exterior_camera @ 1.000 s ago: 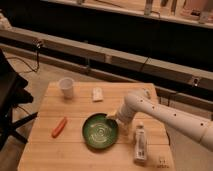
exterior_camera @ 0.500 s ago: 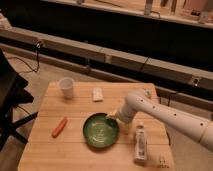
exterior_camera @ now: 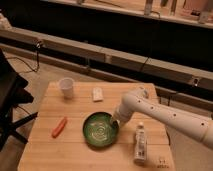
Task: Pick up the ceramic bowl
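The ceramic bowl (exterior_camera: 100, 130) is a round, glossy green bowl with a pale swirl inside. It sits on the wooden table (exterior_camera: 75, 107) near the middle front. My white arm reaches in from the right, and my gripper (exterior_camera: 116, 120) is at the bowl's right rim, pointing down over the edge. The arm's end hides the fingertips.
A small white cup (exterior_camera: 66, 86) stands at the back left. A small white packet (exterior_camera: 97, 94) lies behind the bowl. An orange carrot-like item (exterior_camera: 59, 127) lies left of the bowl. A clear bottle (exterior_camera: 140, 144) lies right of the bowl, under my arm.
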Robot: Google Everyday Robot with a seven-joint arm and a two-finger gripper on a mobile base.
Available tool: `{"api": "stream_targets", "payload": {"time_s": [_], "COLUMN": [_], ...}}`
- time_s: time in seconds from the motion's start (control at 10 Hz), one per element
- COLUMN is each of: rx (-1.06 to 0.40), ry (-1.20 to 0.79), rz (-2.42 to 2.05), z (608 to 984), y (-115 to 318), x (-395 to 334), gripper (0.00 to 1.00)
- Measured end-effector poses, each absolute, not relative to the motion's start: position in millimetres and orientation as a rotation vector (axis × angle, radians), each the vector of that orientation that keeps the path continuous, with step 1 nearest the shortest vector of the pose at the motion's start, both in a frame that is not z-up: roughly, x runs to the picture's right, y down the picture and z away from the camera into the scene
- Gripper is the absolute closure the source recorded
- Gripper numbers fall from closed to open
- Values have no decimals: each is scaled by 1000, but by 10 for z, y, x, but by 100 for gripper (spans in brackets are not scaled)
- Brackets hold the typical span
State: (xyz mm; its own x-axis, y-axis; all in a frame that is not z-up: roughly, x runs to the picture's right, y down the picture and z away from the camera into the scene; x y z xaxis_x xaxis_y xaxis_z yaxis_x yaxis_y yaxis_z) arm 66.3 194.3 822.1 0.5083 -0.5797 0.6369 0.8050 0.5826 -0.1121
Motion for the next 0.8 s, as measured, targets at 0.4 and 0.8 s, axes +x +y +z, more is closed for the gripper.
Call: {"api": "stream_targets", "payload": {"time_s": [0.4,0.8], "rx": [-371,-273], "ry": [-597,-710], "rz": [-885,-916], "z": [8081,7965], "y": [1825,1761], "x": [494,380], "gripper": [100,100]}}
